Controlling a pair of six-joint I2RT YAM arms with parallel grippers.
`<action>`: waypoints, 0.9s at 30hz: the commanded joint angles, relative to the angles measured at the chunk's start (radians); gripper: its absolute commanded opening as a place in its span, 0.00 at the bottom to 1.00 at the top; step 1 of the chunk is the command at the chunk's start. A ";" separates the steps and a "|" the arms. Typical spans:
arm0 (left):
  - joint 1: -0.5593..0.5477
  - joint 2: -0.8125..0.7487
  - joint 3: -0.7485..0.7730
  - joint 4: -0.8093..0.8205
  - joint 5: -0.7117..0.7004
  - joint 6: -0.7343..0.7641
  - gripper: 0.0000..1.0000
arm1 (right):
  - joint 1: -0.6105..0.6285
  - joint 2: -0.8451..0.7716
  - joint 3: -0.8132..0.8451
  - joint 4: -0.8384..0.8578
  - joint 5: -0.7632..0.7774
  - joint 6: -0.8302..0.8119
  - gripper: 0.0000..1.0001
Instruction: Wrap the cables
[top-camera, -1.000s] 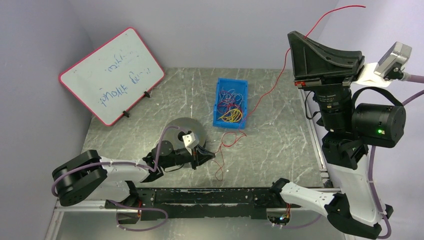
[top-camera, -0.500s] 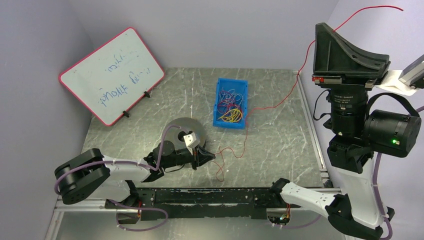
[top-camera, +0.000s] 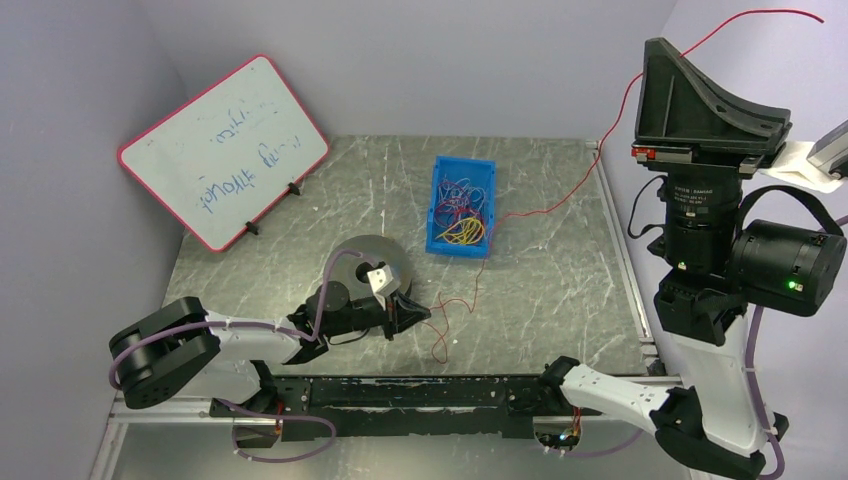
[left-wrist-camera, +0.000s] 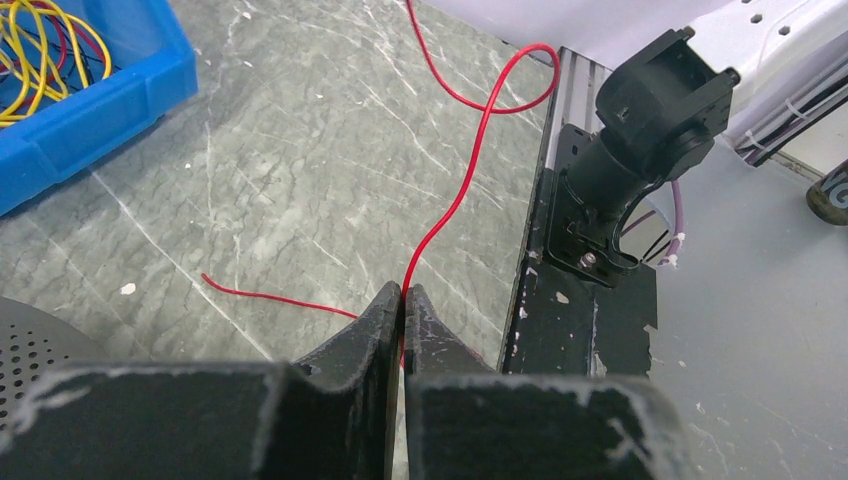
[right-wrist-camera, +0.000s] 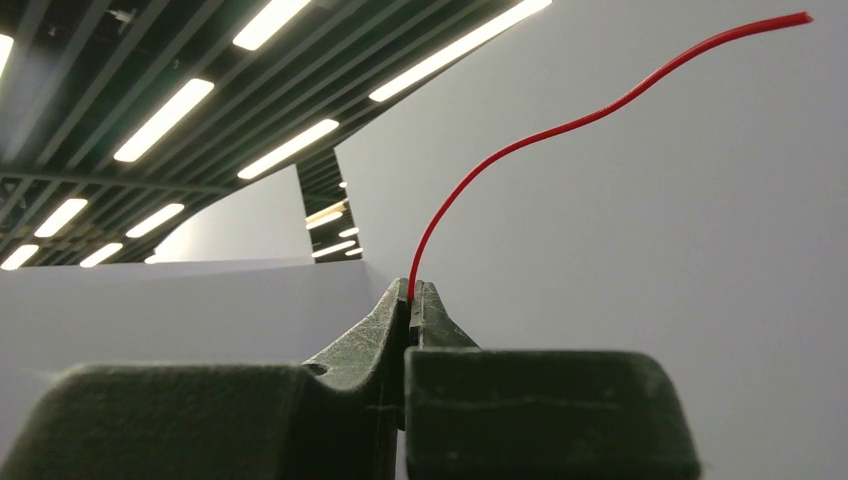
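A thin red cable (top-camera: 780, 12) runs from my raised right gripper (top-camera: 652, 45) down over the table's right edge and across the stone top to my left gripper (top-camera: 415, 312). My right gripper (right-wrist-camera: 412, 288) is shut on the red cable (right-wrist-camera: 560, 128), whose free end arcs above it. My left gripper (left-wrist-camera: 402, 292) is held low over the table, shut on the same cable (left-wrist-camera: 470, 190), which loops beyond its tips. More red, yellow and blue-purple cables (top-camera: 462, 215) lie tangled in a blue bin (top-camera: 458, 248), also seen in the left wrist view (left-wrist-camera: 100, 100).
A whiteboard (top-camera: 225, 150) leans at the back left. A grey perforated metal disc (top-camera: 365, 258) sits just behind the left gripper. A black rail (top-camera: 420, 390) runs along the near edge, with the right arm's base joint (left-wrist-camera: 640, 110) on it.
My right gripper has moved right and a little higher with the red cable, drawing it across the table toward the right edge. The left gripper has not moved.
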 joint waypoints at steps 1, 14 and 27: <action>-0.010 0.007 0.027 -0.005 0.015 0.006 0.07 | 0.004 0.020 0.038 0.006 0.056 -0.071 0.00; -0.055 0.089 0.070 -0.136 0.039 0.020 0.07 | 0.004 0.273 0.122 0.196 0.425 -0.648 0.00; -0.081 0.416 0.407 -0.100 0.143 0.012 0.18 | -0.003 0.475 0.321 0.360 0.487 -1.000 0.00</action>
